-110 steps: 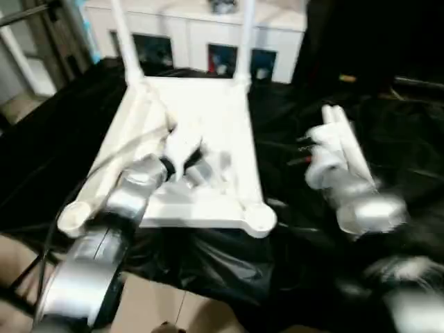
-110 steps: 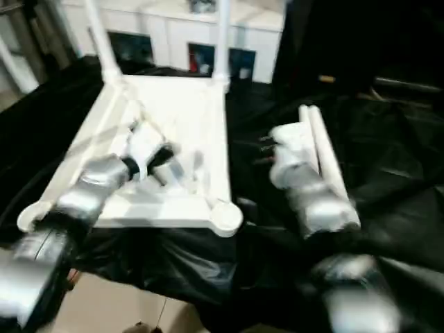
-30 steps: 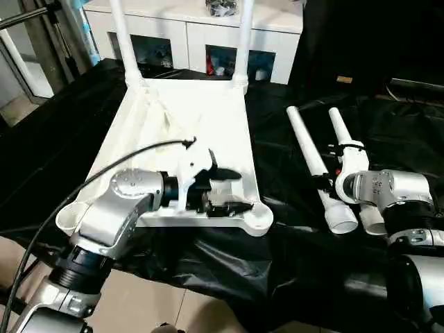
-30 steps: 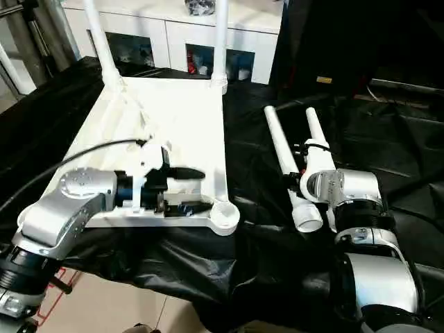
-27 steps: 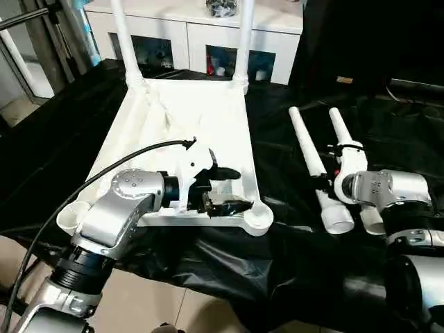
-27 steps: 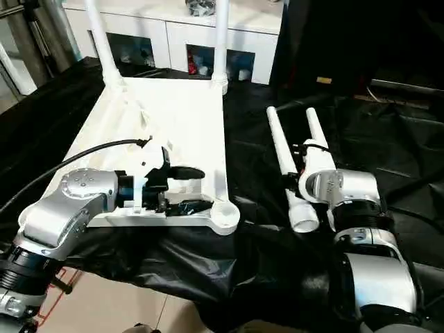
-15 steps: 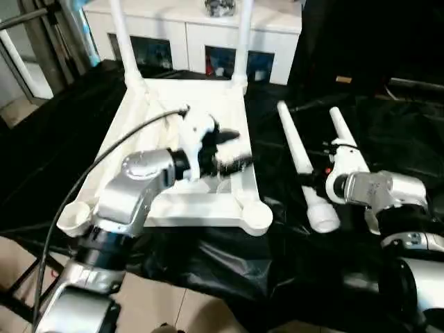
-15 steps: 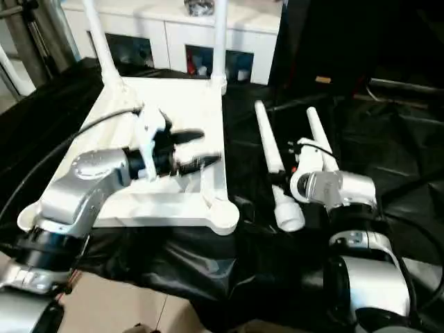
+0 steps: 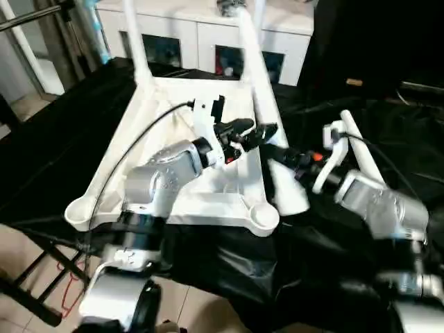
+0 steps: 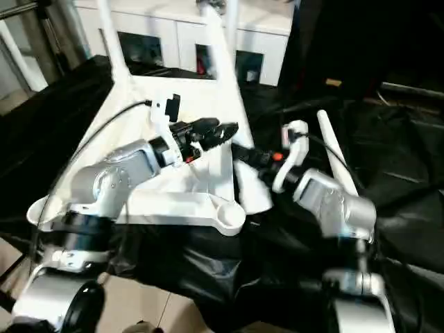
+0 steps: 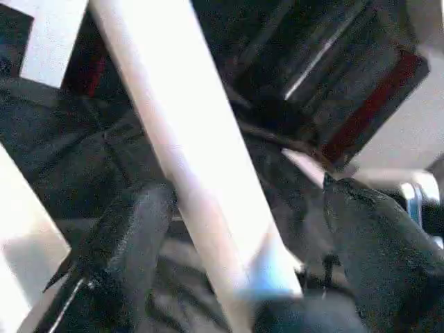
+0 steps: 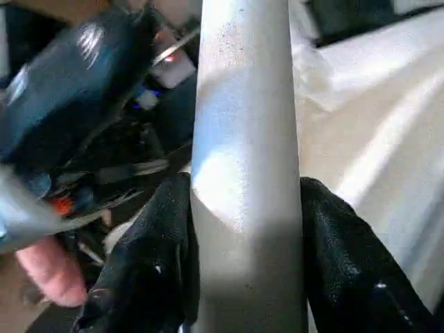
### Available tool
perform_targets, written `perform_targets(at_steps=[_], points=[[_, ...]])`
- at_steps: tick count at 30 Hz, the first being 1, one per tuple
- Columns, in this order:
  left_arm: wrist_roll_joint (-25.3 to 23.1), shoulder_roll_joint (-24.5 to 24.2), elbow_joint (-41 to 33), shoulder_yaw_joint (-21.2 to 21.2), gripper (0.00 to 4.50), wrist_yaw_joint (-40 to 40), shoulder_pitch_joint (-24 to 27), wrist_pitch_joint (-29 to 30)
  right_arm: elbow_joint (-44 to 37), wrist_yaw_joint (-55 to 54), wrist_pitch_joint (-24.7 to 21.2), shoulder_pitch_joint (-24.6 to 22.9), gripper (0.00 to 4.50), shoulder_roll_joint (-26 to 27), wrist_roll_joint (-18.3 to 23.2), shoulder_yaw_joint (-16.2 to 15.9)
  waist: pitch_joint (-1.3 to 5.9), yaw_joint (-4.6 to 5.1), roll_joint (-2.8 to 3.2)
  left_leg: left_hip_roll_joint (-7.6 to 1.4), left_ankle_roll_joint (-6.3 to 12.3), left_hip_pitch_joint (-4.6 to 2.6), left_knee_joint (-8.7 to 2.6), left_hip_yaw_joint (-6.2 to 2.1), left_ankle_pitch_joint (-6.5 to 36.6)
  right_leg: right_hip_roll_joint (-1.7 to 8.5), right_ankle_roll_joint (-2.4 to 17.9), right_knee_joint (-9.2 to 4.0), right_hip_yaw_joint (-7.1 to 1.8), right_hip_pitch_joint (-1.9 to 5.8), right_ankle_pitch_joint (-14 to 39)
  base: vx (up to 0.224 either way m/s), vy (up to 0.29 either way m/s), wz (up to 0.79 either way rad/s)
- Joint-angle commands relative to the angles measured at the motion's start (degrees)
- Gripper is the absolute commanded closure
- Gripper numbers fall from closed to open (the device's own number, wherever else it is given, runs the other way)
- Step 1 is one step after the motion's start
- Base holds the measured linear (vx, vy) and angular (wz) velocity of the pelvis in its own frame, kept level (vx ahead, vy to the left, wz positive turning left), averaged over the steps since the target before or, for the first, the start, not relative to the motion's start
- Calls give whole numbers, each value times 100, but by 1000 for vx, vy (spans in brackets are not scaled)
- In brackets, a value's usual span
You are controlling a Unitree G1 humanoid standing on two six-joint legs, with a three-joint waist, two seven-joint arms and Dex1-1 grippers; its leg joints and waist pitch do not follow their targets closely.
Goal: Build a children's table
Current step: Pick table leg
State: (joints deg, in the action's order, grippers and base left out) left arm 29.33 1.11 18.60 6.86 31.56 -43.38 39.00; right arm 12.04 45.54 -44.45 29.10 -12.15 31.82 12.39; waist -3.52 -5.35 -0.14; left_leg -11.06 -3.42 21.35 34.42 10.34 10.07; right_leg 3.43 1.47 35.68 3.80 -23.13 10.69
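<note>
The children's table lies as an upturned white tabletop [image 9: 166,104] on black cloth, with a leg [image 9: 135,41] standing upright in its far left corner. The near corner sockets [image 9: 263,216] are empty. My right gripper [image 9: 277,154] is shut on a long white leg [image 9: 260,83], holding it tilted above the tabletop's right edge. In the right wrist view that leg [image 12: 243,139] fills the gap between the fingers [image 12: 149,257]. My left gripper [image 9: 253,130] stands open around the same leg [image 11: 201,159], higher up. Another loose leg [image 9: 357,149] lies on the cloth behind my right arm.
A white cabinet [image 9: 201,38] with glass doors stands behind the table. The black cloth [image 9: 62,125] drapes over the near table edge, with bare floor [image 9: 28,277] below at the left. A dark object [image 9: 374,41] stands at the back right.
My right gripper has lifted one leg off the cloth and swung it left over the tabletop's right edge. My left gripper rose from the tabletop's near end and moved up to that leg.
</note>
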Motion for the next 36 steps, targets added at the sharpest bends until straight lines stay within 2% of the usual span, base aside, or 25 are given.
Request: perform_targets(at_steps=[1, 4, 7, 10, 13, 14, 22, 25, 27, 32, 33, 36], points=[[251, 92, -83, 86, 61, -78, -135, 154, -201, 98, 38, -27, 268, -43, 59, -128, 424, -27, -92, -153, 260, -35, -332, -54, 651, 432, 967, -504, -256, 353, 1298, 0, 0, 0], [304, 131, -145, 79, 61, -113, -123, 249, -286, 185, 97, -81, 268, -40, 94, -180, 427, -28, -95, -153, 264, -32, -332, -55, 642, 433, 905, -520, -259, 349, 1352, 0, 0, 0], [303, 166, -141, 65, 61, -123, -109, 311, -346, 176, 85, -95, 268, -42, 116, -214, 439, -28, -86, -162, 296, -27, -335, -66, 510, 430, 908, -495, -257, 355, 1124, 0, 0, 0], [356, 214, -136, 145, 96, -213, -134, 337, -352, 163, 112, -104, 268, -49, 97, -267, 443, -24, -102, -164, 326, -22, -334, -64, 459, 433, 966, -486, -252, 364, 977, 0, 0, 0], [339, 219, -157, 162, 117, -331, -133, 318, -367, 131, 128, -113, 268, -51, 52, -323, 444, -19, -91, -166, 336, -18, -335, -67, 442, 439, 986, -484, -248, 368, 928, 0, 0, 0], [349, 218, -170, 168, 126, -365, -134, 312, -370, 115, 142, -111, 268, -47, 26, -347, 446, -13, -110, -172, 340, -20, -336, -66, 435, 438, 990, -484, -247, 368, 917, 0, 0, 0], [332, 325, -6, 447, 193, -821, -297, 139, -359, -124, 326, -26, 268, -3, -235, -529, 442, -15, -96, -171, 348, -23, -334, -65, 441, 447, 1016, -485, -252, 366, 874, 0, 0, 0], [336, 330, 30, 483, 202, -882, -323, 118, -347, -202, 367, 21, 268, 35, -265, -552, 444, -8, -77, -173, 335, -26, -333, -70, 439, 441, 1000, -483, -254, 359, 862, 0, 0, 0], [344, 330, 40, 490, 231, -886, -328, 112, -353, -233, 377, 35, 268, 43, -257, -563, 443, -7, -86, -170, 333, -22, -333, -67, 424, 437, 1017, -475, -254, 364, 804, 0, 0, 0], [483, 343, -2, 510, 259, -783, -309, 155, -440, -256, 390, 23, 268, 20, -254, -649, 456, -12, -74, -173, 374, -16, -326, -72, 368, 441, 1104, -450, -254, 374, 585, 0, 0, 0], [486, 345, -5, 509, 261, -779, -307, 158, -443, -257, 394, 20, 268, 18, -255, -655, 455, -14, -54, -175, 368, -19, -326, -73, 378, 444, 1121, -449, -254, 372, 582, 0, 0, 0], [521, 339, -34, 476, 265, -659, -289, 174, -443, -255, 419, 10, 268, 11, -257, -685, 455, -9, -65, -173, 369, -18, -326, -73, 393, 441, 1123, -454, -253, 375, 577, 0, 0, 0]])
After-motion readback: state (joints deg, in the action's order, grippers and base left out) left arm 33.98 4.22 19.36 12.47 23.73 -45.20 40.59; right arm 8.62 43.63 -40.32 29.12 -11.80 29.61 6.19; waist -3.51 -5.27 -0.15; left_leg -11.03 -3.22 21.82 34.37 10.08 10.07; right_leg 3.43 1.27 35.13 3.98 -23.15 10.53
